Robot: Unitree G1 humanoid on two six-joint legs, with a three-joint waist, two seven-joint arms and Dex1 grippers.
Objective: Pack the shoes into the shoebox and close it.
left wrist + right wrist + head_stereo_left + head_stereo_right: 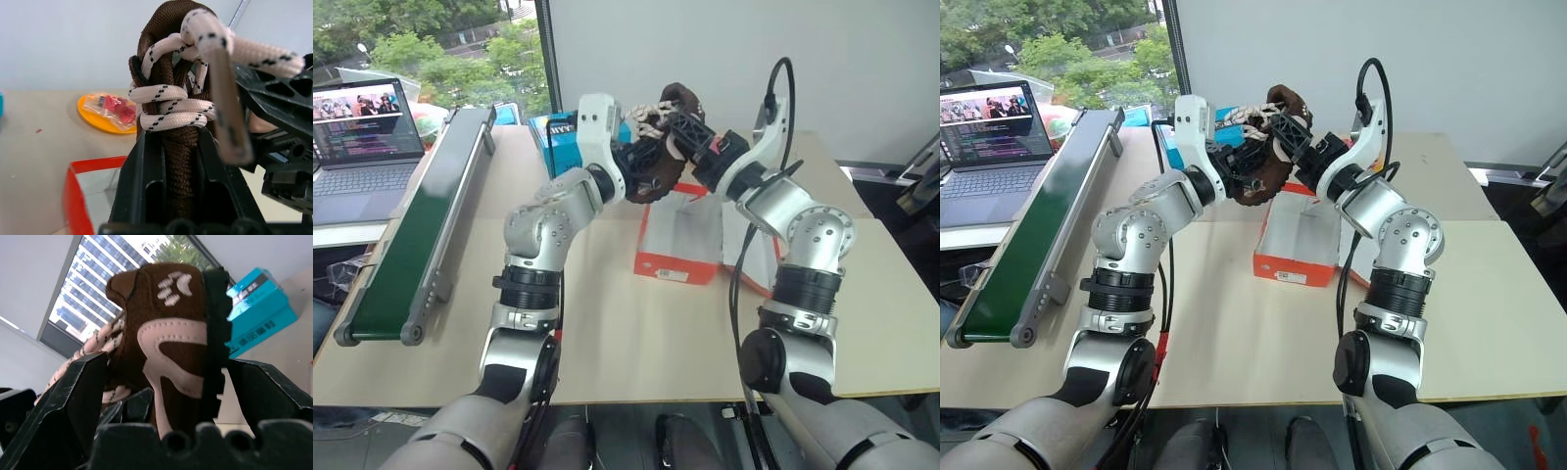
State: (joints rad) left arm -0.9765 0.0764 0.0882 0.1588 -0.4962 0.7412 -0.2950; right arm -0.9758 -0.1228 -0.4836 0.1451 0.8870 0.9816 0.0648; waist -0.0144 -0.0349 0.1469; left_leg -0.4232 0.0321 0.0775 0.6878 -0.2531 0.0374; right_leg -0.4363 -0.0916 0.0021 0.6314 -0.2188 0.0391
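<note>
One dark brown shoe with a pale side marking and speckled white laces hangs in the air above the open shoebox, an orange-red box with a white inside. My left gripper comes in from the left and is shut on the shoe's laced top. From the right, my right gripper stands open, its two fingers on either side of the shoe, one by the laces and one by the black sole. The box's lid lies open to the right.
A blue box with white lettering stands behind the shoebox on the left. A long green conveyor belt runs along the table's left side, with a laptop beyond it. An orange plate holding a plastic bag lies further back on the table.
</note>
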